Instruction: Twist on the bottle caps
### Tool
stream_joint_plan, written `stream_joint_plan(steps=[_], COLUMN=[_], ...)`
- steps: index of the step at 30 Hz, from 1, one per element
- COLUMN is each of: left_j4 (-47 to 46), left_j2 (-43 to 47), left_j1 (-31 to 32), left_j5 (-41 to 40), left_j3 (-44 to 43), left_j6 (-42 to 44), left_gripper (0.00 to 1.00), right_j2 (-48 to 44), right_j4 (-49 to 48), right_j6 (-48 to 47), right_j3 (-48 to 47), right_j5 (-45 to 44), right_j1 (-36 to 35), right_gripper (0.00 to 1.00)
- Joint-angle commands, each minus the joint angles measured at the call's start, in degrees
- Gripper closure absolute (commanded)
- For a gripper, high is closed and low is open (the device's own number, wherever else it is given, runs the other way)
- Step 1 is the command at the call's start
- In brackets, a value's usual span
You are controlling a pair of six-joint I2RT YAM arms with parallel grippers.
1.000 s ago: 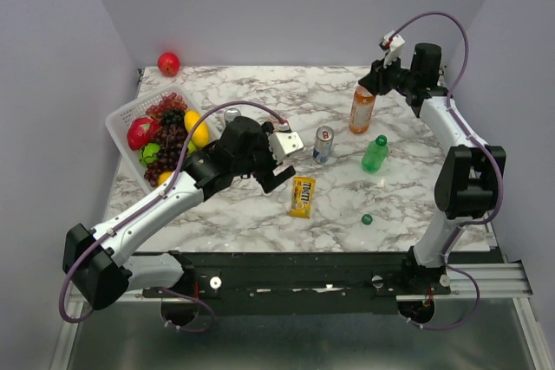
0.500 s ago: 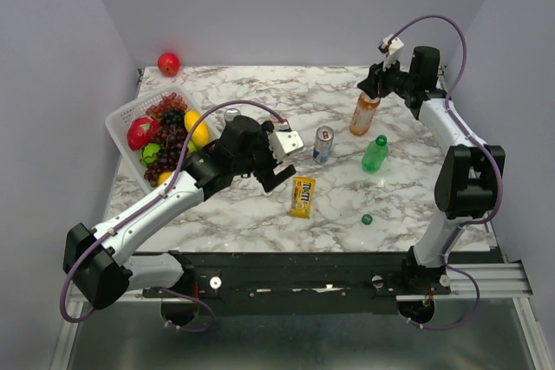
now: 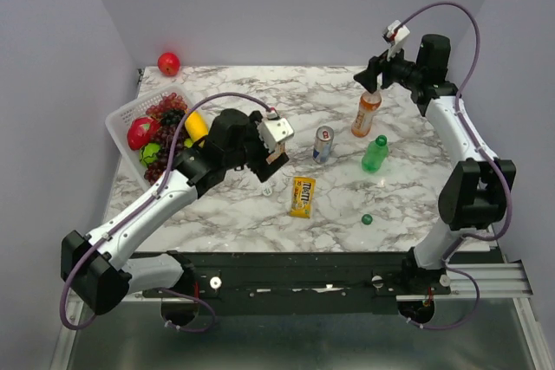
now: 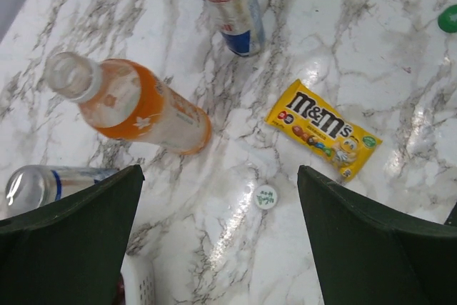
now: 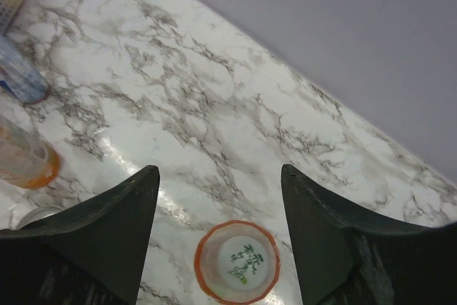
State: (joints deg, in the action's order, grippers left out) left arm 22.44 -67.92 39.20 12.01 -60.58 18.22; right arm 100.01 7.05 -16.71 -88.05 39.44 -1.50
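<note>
An orange bottle [image 3: 365,113] stands upright at the back right with a white cap [image 5: 246,262] on its neck. My right gripper [image 3: 371,78] hangs open just above it, its fingers [image 5: 121,212] on either side and clear of the cap. A second orange bottle [image 4: 139,107] has a bare mouth and shows in both wrist views. My left gripper [image 4: 220,176] is open above a loose white cap [image 4: 265,196] on the table. A green bottle [image 3: 375,153] has no cap on. A loose dark green cap [image 3: 367,219] lies at the front right.
A blue and silver can [image 3: 323,143] stands mid-table, and another can [image 4: 43,185] is near the left finger. A yellow candy packet [image 3: 302,196] lies beside the white cap. A white fruit basket [image 3: 126,113] is at the left, with a red apple [image 3: 168,63] behind it.
My right gripper has opened and lifted off the capped orange bottle, which now stands free. My left gripper has shifted slightly left and back, uncovering the loose white cap.
</note>
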Motion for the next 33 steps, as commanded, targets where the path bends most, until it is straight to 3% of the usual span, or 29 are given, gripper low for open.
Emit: stream_joint_plan(steps=[1,6,10,15,24,27,33], left_j4=[-4.50,-6.70,-5.13,-3.28,-3.36,-3.36,-4.85], left_j2=[2.44,3.32,4.99,8.59,9.83,9.47,9.03], left_j1=[-6.40,-12.73,-19.24,-19.34,-19.34,-19.34,-19.34], left_j5=[-4.62,-11.20,-15.17,-14.65,-12.81,-10.01,-1.04], left_j3=[-5.85,-8.24,-8.68,-6.05,-3.85,-3.15,0.36], left_j6=[-3.45,-5.20,-11.44,-11.01,-10.75,-10.83,-11.71], left_gripper=[0.01,0.01,0.01,0.01,0.01,0.01,0.01], right_j2=[-6.92,-6.24,-1.75,2.91,8.01,8.71,9.24], right_j4=[2.35,2.09,0.42,-0.54,-0.63,-1.07,-1.25], right_j6=[-0.43,-1.58,0.27,-0.87,-1.40,-1.48,-1.75], right_j3=[-0.37,1.66,-1.41,-4.84,-5.20,-4.41,-5.11], right_j5=[4.77,5.03,5.74,4.68,2.75,2.05,1.52], right_j1=[-6.05,-17.02,-23.10,-27.76,-29.79,-29.97,-30.32], right_gripper=[0.23,0.23,0.23,0.23,0.26,0.36,0.72])
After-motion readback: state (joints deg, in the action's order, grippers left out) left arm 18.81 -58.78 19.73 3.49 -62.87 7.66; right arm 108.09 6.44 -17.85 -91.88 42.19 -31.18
